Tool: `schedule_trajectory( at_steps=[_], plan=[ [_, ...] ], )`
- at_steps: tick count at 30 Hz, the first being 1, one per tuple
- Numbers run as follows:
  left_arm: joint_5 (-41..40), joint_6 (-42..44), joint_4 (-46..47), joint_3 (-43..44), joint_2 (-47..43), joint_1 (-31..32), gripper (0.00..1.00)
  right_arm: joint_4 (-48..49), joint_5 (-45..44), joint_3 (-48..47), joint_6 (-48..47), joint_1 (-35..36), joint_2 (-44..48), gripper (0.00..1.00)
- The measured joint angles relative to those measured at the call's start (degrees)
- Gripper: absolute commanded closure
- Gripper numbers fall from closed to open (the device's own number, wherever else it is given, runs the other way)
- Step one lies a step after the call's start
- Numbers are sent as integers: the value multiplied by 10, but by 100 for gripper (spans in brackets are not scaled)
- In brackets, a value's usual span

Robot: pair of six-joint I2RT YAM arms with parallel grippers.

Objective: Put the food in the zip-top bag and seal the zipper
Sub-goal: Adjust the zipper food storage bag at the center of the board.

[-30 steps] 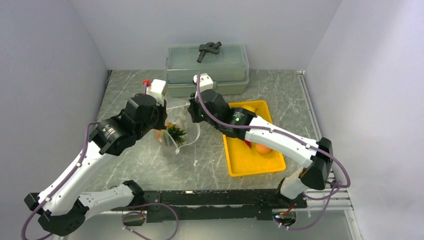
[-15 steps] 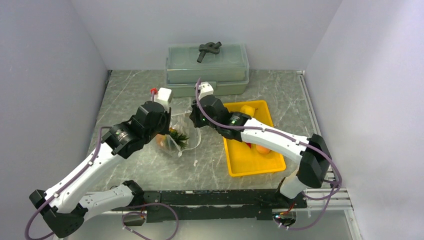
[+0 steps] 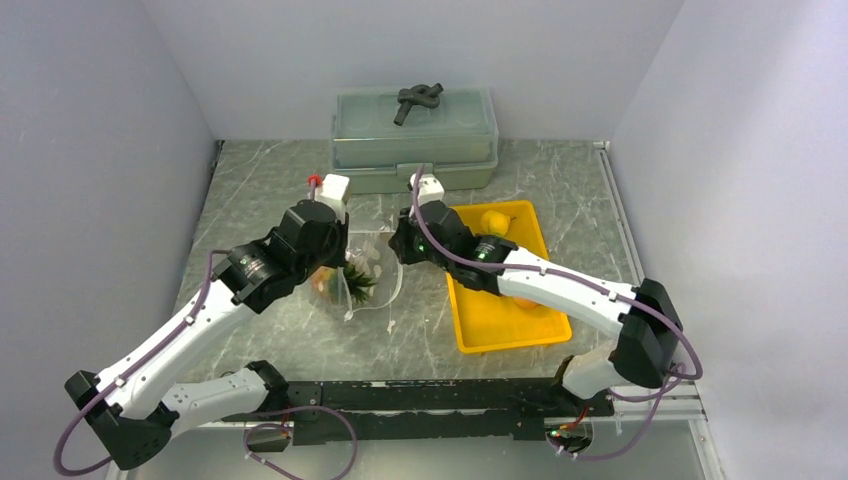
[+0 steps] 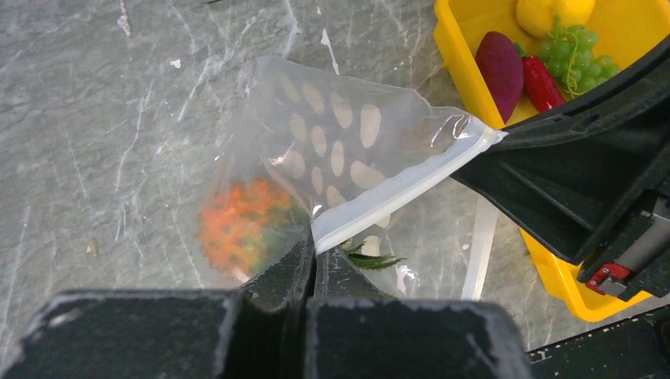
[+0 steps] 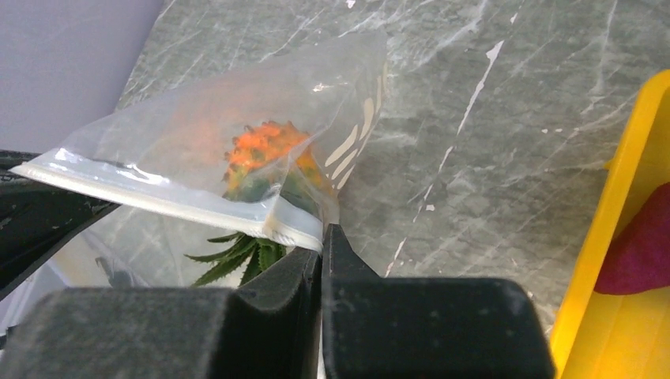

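Observation:
The clear zip-top bag (image 4: 340,150) hangs between both grippers, just above the marble table. Its whitish zipper (image 4: 403,185) stretches taut from one to the other. My left gripper (image 4: 314,249) is shut on one end of the strip, and my right gripper (image 5: 322,237) is shut on the other end. An orange pineapple (image 5: 265,154) lies inside the bag, its green crown (image 5: 237,257) showing below the strip. The purple eggplant (image 4: 499,65), red chili (image 4: 541,79), green grapes (image 4: 581,51) and yellow lemon (image 4: 545,12) sit in the yellow tray (image 3: 500,335).
A grey-green lidded box (image 3: 415,135) with a dark handle stands at the back wall, just behind both wrists. The yellow tray lies right of the bag, under the right forearm. Walls close in the left, back and right sides.
Both wrists have shifted to the right and slightly toward the near edge, carrying the bag with them. Both grips have stayed shut on the strip.

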State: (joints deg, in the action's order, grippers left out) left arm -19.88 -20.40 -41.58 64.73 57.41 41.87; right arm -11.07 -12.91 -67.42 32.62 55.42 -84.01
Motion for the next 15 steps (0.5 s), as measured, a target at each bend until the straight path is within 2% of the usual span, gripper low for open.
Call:
schedule_trajectory(
  at_steps=[2, 4, 9, 11, 15],
  plan=[
    [0, 1, 0, 2, 5, 0, 100, -4, -5, 3, 3, -2, 6, 82],
    [-11, 3, -4, 7, 6, -3, 100, -24, -19, 8, 2, -10, 14, 69],
    [-19, 11, -5, 16, 6, -8, 100, -63, -41, 15, 2, -33, 31, 50],
    [-19, 13, -6, 16, 6, -8, 100, -70, -44, 15, 0, -34, 41, 44],
    [-20, 16, -7, 16, 6, -8, 100, -82, -45, 15, 0, -32, 74, 39]
  ],
)
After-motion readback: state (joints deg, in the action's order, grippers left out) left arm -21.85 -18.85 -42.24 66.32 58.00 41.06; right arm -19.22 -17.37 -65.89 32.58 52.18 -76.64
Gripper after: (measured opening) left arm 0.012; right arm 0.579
